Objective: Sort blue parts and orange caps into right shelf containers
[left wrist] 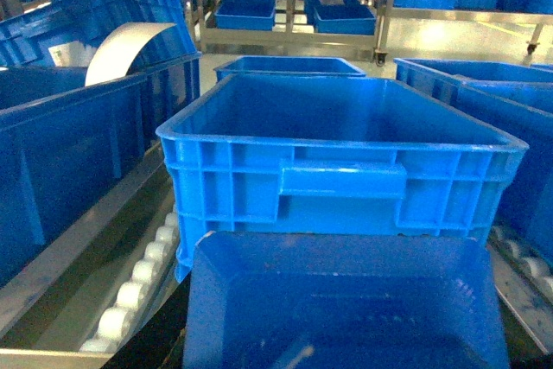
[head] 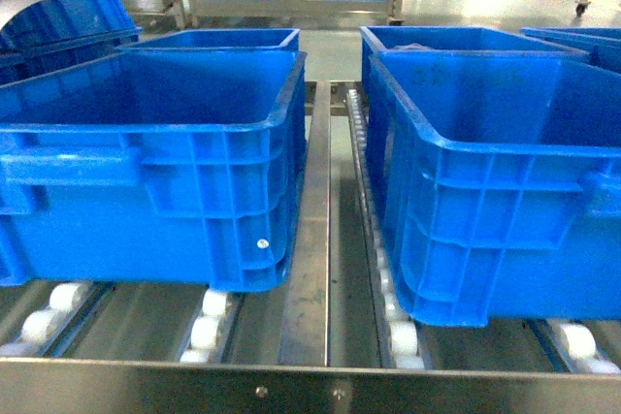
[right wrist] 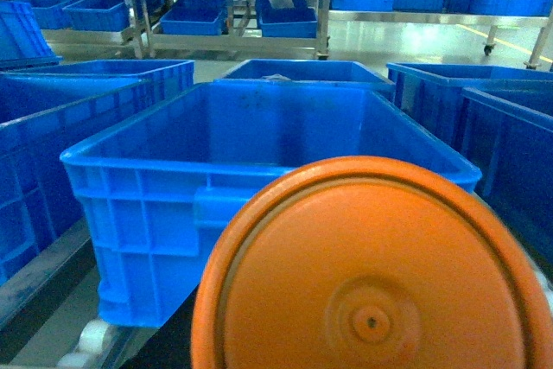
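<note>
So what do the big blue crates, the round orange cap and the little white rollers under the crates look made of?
Large blue ribbed crates: moulded plastic, slightly glossy rims, ribbed walls. Round orange cap: smooth, matte-looking plastic with a moulded centre boss, probably. Small white rollers: likely plastic; too blurred to be sure.

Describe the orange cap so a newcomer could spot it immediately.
Start at the roller shelf lined with big blue crates in the right wrist view. In front of the nearest crate, filling the bottom of that picture, is the orange cap. It is the only round, orange thing among blue rectangular boxes, a disc with a raised rim and a small hub in the centre.
</note>
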